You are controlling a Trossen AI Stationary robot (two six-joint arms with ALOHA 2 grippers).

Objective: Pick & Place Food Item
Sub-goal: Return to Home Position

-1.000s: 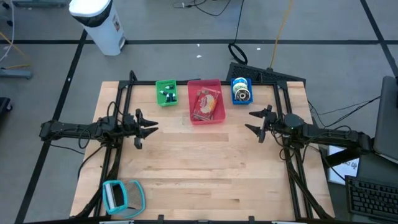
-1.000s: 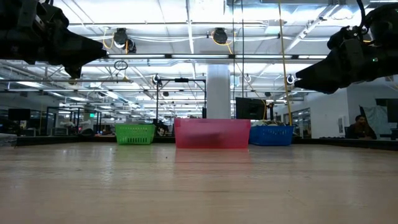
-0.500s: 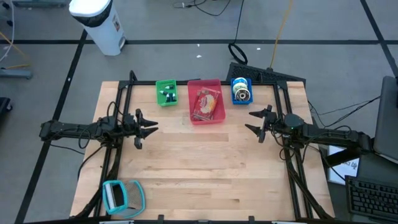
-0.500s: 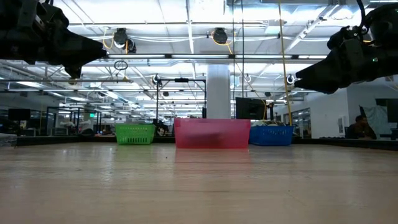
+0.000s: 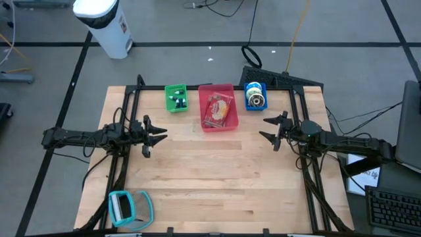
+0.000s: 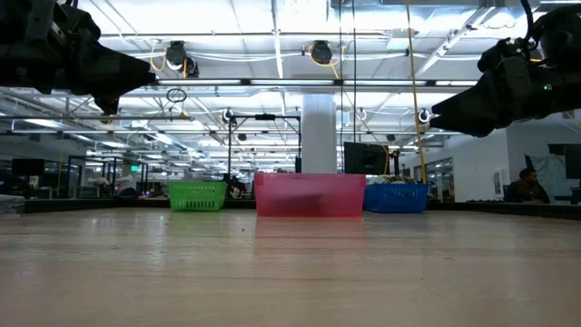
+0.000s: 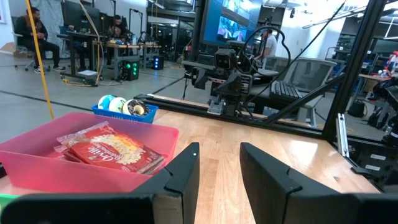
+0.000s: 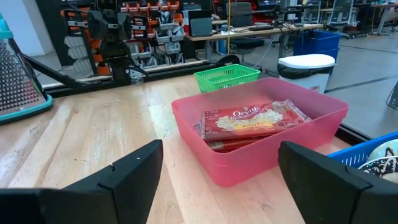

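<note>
Wooden bench, three bins along its far edge. Fingers of the left gripper [image 5: 156, 136] are spread with nothing between them; the right gripper [image 5: 266, 130] is spread wider, also carrying nothing. Both hang clear above the boards, one near the left edge, one near the right, tips pointing at each other across the middle, arms stretched out level from the sides. That looks to me like a rest pose, the job done: the popcorn bags [image 8: 252, 121] lie in the red bin [image 8: 261, 160], mid far edge, between the green bin [image 5: 175, 98] and blue bin [image 5: 255, 96].
</note>
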